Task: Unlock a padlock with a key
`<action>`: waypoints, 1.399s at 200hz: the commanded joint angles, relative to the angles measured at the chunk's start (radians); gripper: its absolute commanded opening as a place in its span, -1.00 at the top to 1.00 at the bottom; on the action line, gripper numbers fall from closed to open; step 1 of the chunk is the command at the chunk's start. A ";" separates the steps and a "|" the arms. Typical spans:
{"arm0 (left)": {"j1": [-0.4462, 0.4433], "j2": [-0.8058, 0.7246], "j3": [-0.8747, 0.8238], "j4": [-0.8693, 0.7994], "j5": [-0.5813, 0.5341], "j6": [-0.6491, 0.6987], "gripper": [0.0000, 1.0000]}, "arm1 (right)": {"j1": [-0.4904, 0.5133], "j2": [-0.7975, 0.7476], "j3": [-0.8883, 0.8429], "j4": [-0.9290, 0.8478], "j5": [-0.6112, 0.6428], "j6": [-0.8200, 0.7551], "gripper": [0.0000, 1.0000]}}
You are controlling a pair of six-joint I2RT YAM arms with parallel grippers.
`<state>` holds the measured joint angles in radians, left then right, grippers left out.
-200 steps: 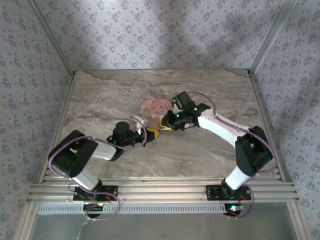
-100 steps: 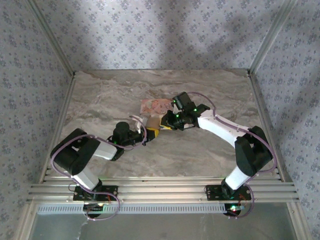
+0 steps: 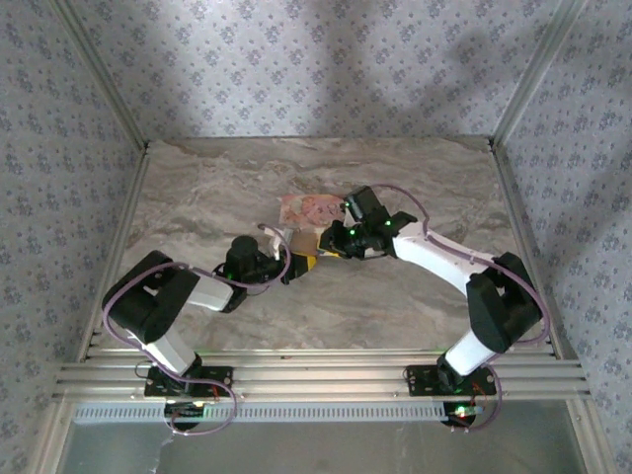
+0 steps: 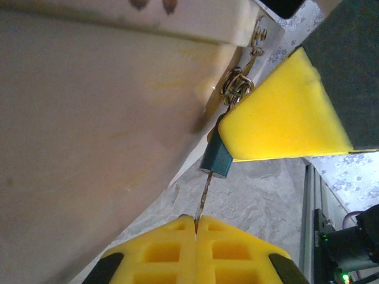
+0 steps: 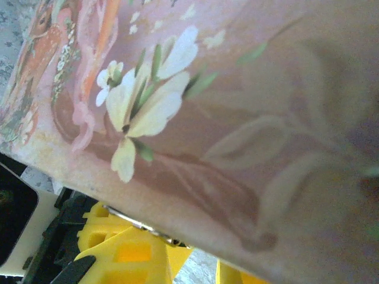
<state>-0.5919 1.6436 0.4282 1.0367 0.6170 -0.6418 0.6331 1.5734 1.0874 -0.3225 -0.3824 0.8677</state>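
Here, my left pincer (image 4: 196,220), pressed shut on the key (image 4: 203,192), points its blade straight ahead to meet the padlock (image 4: 215,158) just beyond its tips. My right pincer (image 3: 327,243) clamps the padlock from the far side. A twist about the blade's axis looks next.

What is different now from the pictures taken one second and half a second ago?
The right arm turned its wrist slightly rightward; the left arm edged towards the centre. Nothing was taken or released. The left claw stays shut on the thin silvery key in the tiny dark-blue padlock; the pink-orange painted box kept its place.
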 commanded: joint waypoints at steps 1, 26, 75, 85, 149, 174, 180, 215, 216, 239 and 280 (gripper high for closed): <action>0.001 -0.026 0.076 0.115 0.074 -0.059 1.00 | 0.036 -0.018 -0.041 0.048 -0.045 -0.028 1.00; 0.000 0.006 0.089 0.180 0.092 -0.127 1.00 | 0.043 -0.014 -0.065 0.088 -0.056 -0.026 1.00; 0.004 -0.007 0.100 0.167 0.128 -0.154 1.00 | 0.051 -0.008 -0.107 0.118 -0.062 -0.045 1.00; 0.005 -0.011 0.101 0.159 0.132 -0.153 1.00 | 0.052 -0.009 -0.118 0.126 -0.064 -0.047 1.00; -0.035 -0.063 0.082 0.011 -0.008 0.006 1.00 | 0.061 -0.012 -0.173 0.220 -0.069 -0.019 1.00; -0.041 -0.123 0.057 -0.050 -0.088 0.055 1.00 | 0.066 -0.019 -0.185 0.203 -0.032 -0.010 1.00; -0.043 -0.142 0.046 -0.062 -0.109 0.066 1.00 | 0.067 -0.021 -0.189 0.201 -0.023 -0.005 1.00; -0.066 -0.209 0.033 -0.153 -0.166 0.147 1.00 | 0.084 -0.009 -0.204 0.229 -0.006 0.045 1.00; -0.068 -0.209 0.033 -0.155 -0.167 0.148 1.00 | 0.084 -0.009 -0.204 0.230 -0.006 0.046 1.00; -0.089 -0.209 0.027 -0.150 -0.178 0.173 1.00 | 0.096 0.006 -0.195 0.230 0.007 0.073 1.00; -0.103 -0.229 0.030 -0.181 -0.186 0.186 1.00 | 0.110 0.022 -0.201 0.240 0.037 0.097 1.00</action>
<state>-0.6788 1.4792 0.4194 0.7006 0.4194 -0.4950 0.6975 1.5658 0.9085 -0.0483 -0.3225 0.9398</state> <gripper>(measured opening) 0.054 0.139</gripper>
